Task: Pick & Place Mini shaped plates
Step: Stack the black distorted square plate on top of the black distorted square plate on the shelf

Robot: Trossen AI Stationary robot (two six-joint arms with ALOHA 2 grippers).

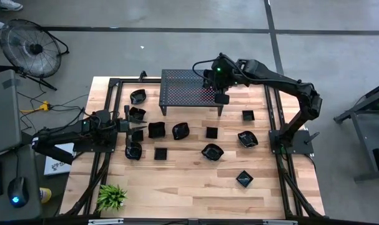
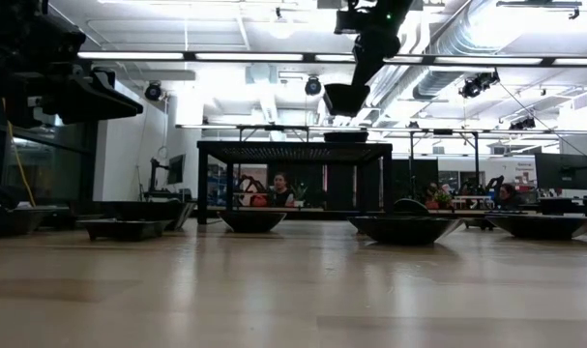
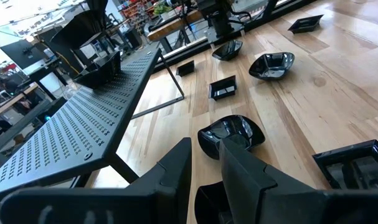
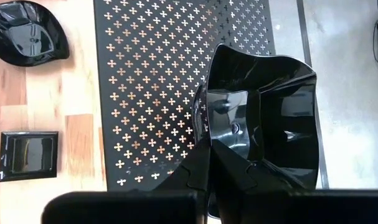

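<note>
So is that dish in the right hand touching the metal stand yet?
Apart. The low view shows the dish in the right hand hanging well above the stand, with open space between.

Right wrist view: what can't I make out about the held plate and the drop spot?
- Plate shut in the right gripper: its underside, and the stand beneath it, hidden by the plate itself.
- Low view: the plate's height above the stand top is unclear, edge-on.
- High view: grip too small.
</note>
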